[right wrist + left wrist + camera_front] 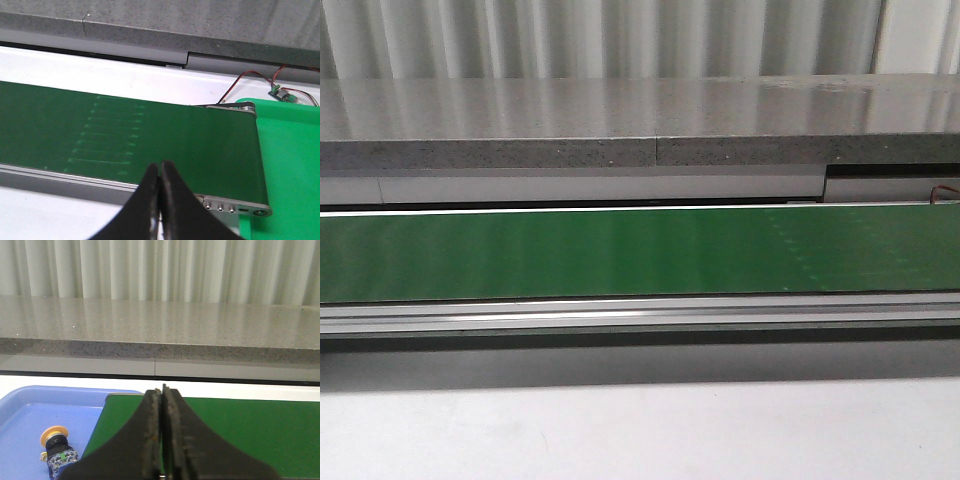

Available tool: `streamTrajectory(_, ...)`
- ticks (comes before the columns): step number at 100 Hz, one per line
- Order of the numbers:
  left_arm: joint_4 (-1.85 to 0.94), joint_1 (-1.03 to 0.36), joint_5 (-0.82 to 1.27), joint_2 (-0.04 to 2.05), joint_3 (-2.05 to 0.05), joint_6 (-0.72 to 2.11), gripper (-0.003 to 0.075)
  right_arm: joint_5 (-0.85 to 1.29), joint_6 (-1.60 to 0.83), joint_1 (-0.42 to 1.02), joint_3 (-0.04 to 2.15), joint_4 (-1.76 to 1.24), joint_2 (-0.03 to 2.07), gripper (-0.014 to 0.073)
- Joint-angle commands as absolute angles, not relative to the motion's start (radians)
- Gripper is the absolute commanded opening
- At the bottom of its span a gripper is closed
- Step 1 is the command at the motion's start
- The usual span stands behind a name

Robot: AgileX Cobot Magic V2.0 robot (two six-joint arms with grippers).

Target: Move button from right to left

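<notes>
Currently the button (56,449) lies in the blue tray (30,410), beside and apart from the left gripper (162,440), whose jaws are pressed together with nothing between. Right gripper (160,200) likewise closed and empty, over the green conveyor belt (150,140). Green tray (292,165) at the belt's end; small wired circuit board (280,93) beyond it.

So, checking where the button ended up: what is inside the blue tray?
The button lies inside the blue tray, yellow cap up. The left claw hides the tray's near corner.
</notes>
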State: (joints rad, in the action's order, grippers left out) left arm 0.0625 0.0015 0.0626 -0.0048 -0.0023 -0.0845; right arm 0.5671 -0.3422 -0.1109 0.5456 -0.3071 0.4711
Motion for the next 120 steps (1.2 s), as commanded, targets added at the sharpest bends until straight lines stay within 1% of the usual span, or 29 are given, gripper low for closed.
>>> streamTrajectory(1,0.052,0.003,-0.025,-0.039,0.023,-0.094,-0.0020,0.508,-0.352,-0.112,0.568,-0.316,0.472,-0.0067)
streamTrajectory(68,0.052,0.003,-0.025,-0.039,0.023,-0.094,-0.0020,0.500,-0.352,-0.112,0.563,-0.316,0.472,-0.0067)
streamTrajectory(83,0.052,0.003,-0.025,-0.039,0.023,-0.094,-0.0020,0.420,-0.351,-0.111,0.502,-0.327,0.446,-0.0067)
streamTrajectory(103,0.052,0.003,-0.025,-0.039,0.023,-0.094,-0.0020,0.286,-0.331,-0.099,0.371,-0.320,0.324,-0.0067)
streamTrajectory(110,0.052,0.003,-0.025,-0.039,0.023,-0.094,-0.0020,0.243,-0.271,-0.088,0.323,-0.276,0.282,-0.0067)
streamTrajectory(120,0.052,0.003,-0.025,-0.039,0.023,-0.094,-0.0020,0.189,-0.112,-0.073,0.259,-0.154,0.226,-0.0067)
